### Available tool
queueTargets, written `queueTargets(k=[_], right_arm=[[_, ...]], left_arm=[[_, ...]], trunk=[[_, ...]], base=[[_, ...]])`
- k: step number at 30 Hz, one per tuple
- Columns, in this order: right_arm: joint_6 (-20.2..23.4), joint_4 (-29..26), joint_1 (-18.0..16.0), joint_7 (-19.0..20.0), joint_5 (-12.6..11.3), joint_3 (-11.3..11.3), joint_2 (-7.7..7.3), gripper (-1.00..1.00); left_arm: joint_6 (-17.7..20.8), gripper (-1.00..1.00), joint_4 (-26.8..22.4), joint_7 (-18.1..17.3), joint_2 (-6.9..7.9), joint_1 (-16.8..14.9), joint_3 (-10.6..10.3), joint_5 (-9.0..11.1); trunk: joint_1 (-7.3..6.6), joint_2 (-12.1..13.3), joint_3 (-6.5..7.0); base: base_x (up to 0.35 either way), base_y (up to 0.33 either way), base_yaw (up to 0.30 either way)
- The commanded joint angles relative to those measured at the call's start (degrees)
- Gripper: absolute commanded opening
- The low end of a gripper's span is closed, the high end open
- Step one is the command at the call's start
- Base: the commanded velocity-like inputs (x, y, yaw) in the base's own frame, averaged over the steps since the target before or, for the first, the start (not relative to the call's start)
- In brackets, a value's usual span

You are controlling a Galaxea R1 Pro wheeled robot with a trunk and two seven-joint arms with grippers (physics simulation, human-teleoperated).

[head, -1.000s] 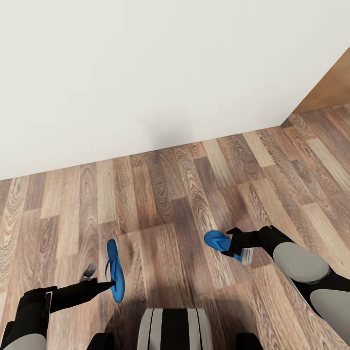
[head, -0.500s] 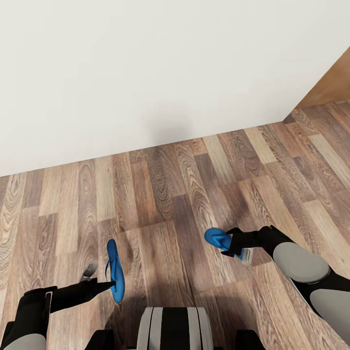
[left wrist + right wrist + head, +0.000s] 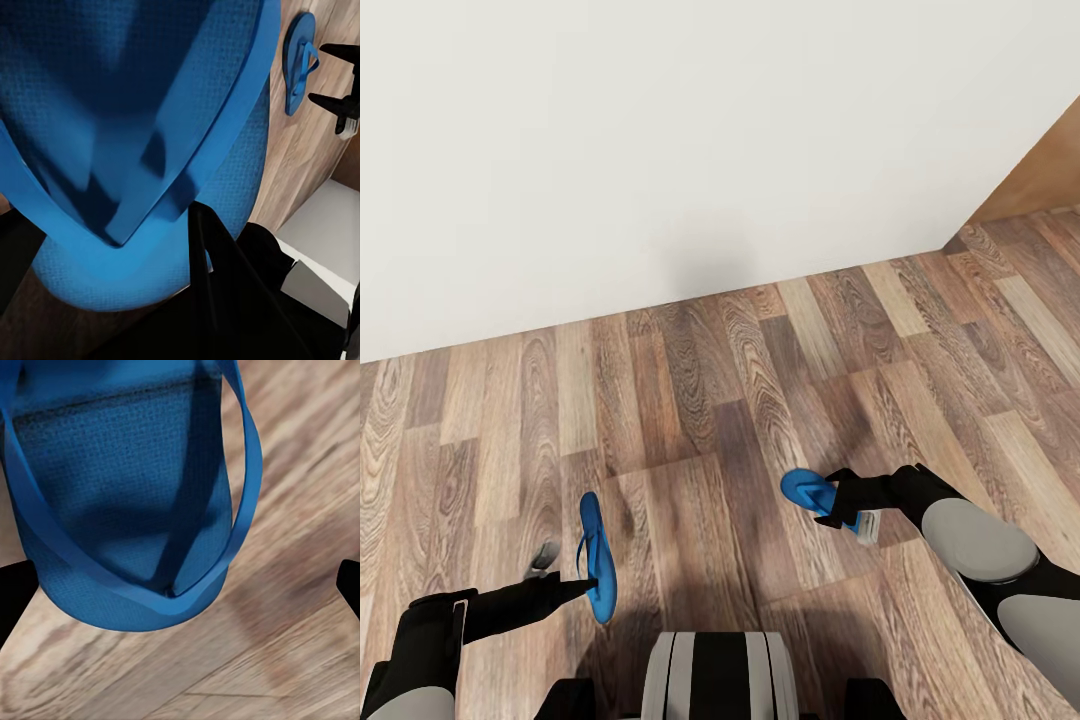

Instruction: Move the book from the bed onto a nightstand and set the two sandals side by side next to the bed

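Got one sandal (image 3: 598,560) pinched in my left pincer (image 3: 588,583), long axis pointing at the wall (image 3: 660,150) — my right pincer (image 3: 838,508) is open around the other sandal (image 3: 807,493), lying crosswise.

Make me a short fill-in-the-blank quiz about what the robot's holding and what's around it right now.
1. The left gripper holds a sandal whose color is ____.
2. The floor is made of ____ planks.
3. Ahead of the robot stands a plain wall colored ____.
4. The left gripper and right gripper together carry ____ sandal.

Missing words: blue; wood; white; one
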Motion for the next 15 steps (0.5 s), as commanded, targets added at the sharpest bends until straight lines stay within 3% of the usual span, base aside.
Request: queueTargets(k=[1,11,15], right_arm=[[0.41,-0.08,0.0,-0.27,-0.04,0.06,0.0,1.0],[0.41,-0.08,0.0,-0.26,-0.04,0.01,0.0,1.0],[0.41,-0.08,0.0,-0.24,-0.04,0.01,0.0,1.0]], left_arm=[[0.6,-1.0,-0.04,-0.55,-0.03,-0.06,0.17,-0.59],[0.6,-1.0,-0.04,-0.55,-0.03,-0.06,0.17,-0.59],[0.6,-1.0,-0.04,-0.55,-0.07,-0.06,0.14,-0.59]], trunk=[[-0.01,-0.01,-0.03],[-0.01,-0.01,-0.03],[0.09,-0.07,-0.92]], base=[[0.0,0.0,0.0],[0.0,0.0,0.0],[0.0,0.0,0.0]])
